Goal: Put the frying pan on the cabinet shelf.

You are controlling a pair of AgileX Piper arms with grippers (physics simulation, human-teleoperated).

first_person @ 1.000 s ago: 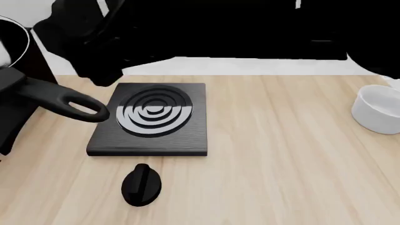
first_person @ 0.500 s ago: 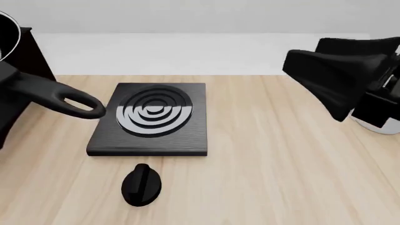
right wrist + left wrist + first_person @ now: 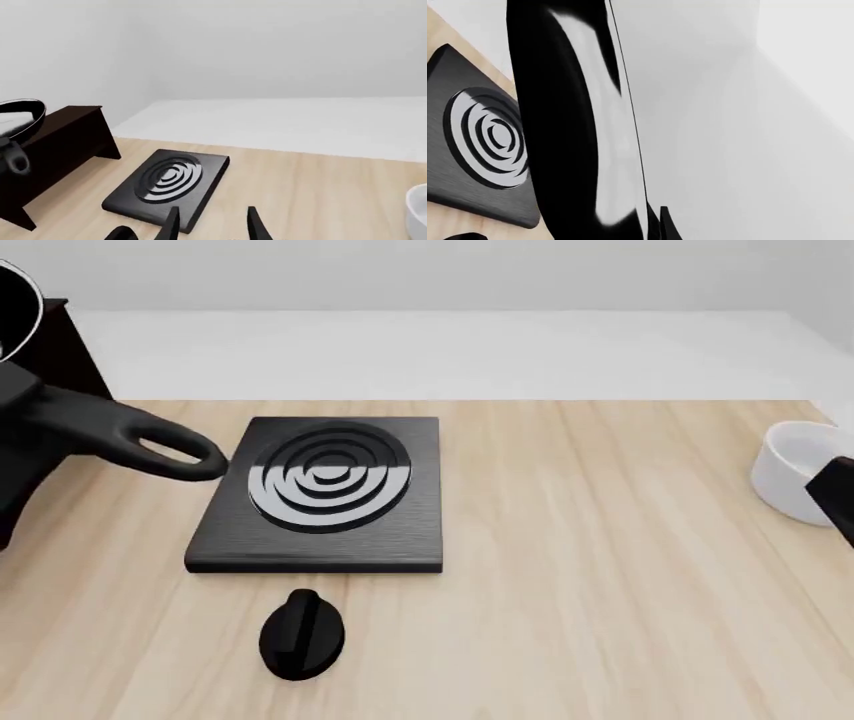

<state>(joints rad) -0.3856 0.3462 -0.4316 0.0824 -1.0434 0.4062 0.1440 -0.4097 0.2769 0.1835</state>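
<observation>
One frying pan is seen raised above the cabinet shelf. The right end effector is parted, empty; the left is closed on the pan.

You are looking at no readable text, label, brand, number or sign anywhere (not in the front view, not in either wrist view); every surface facing you is showing plain, unmarked finish only.

Right hand hangs with fingers parted.
</observation>
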